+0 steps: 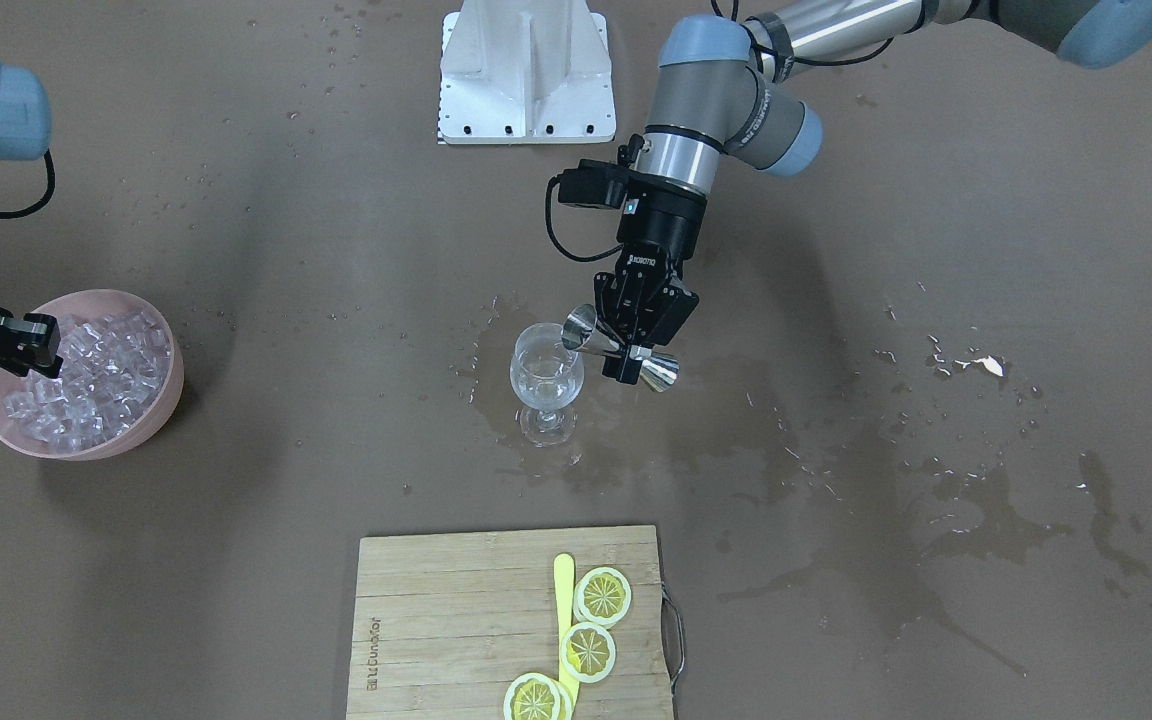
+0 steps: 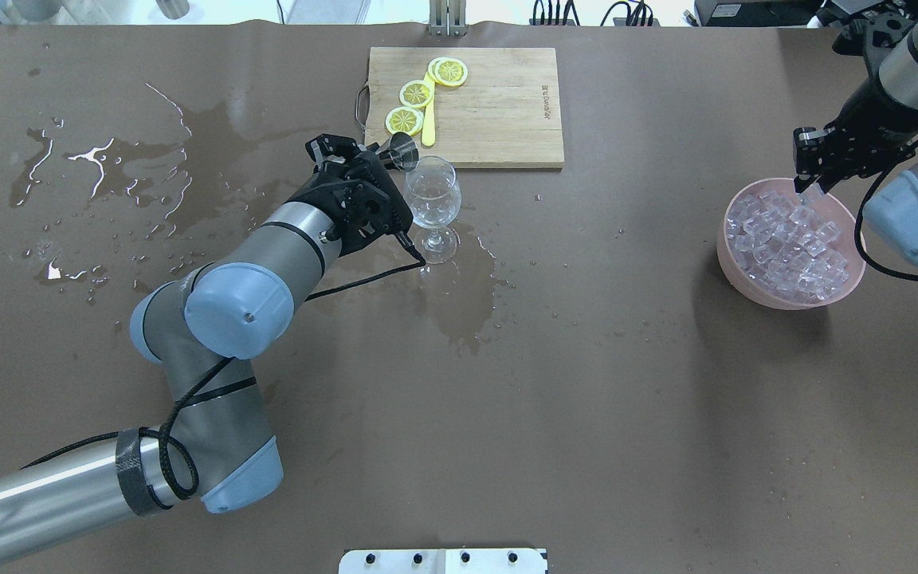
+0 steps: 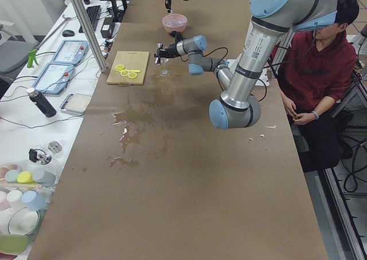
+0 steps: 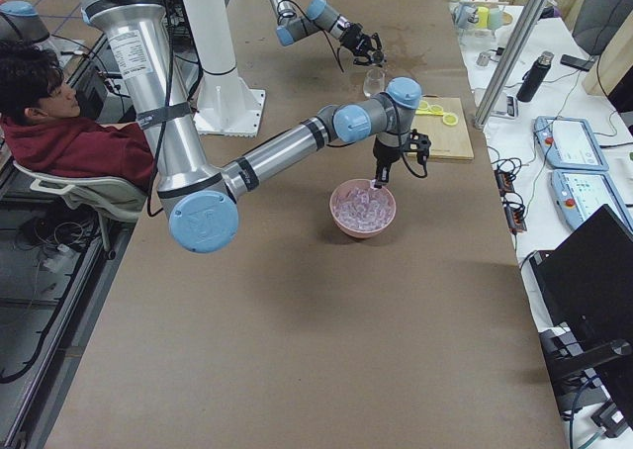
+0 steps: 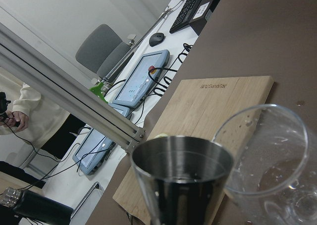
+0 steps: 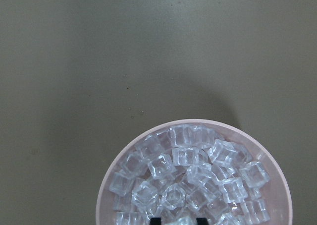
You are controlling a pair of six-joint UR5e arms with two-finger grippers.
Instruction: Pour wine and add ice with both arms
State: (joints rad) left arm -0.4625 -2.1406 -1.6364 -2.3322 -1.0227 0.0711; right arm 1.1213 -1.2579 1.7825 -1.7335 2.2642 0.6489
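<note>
**Desk:** What did the left arm have?

**Photographer:** The left gripper [image 1: 625, 352] was clamped on the waist of a steel jigger [image 1: 659, 371]. The jigger was tipped almost onto its side, with one mouth at the rim of the stemmed glass [image 1: 546, 372]. The glass stood upright in a wet patch on the brown table [image 1: 236, 520] (more spills darkened the surface toward the left arm's side).

**Desk:** And the ice?

**Photographer:** The ice [image 1: 101, 380] lay heaped in a pink bowl [image 1: 151, 425], well apart from the glass, at the right arm's end of the table. The right gripper [image 2: 813, 185] hung over the bowl with its tips pointing down at the cubes.

**Desk:** Did it hold one?

**Photographer:** I could not tell. The wrist view showed two black fingertips [image 6: 156, 220] narrowly apart, with cubes between and beneath them. Whether one was pinched was not clear.

**Desk:** Anything else in shot?

**Photographer:** A bamboo cutting board [image 1: 436, 620] lay on the operators' side of the glass. It carried four lemon slices [image 1: 603, 595] and a yellow stick [image 1: 564, 580].
</note>
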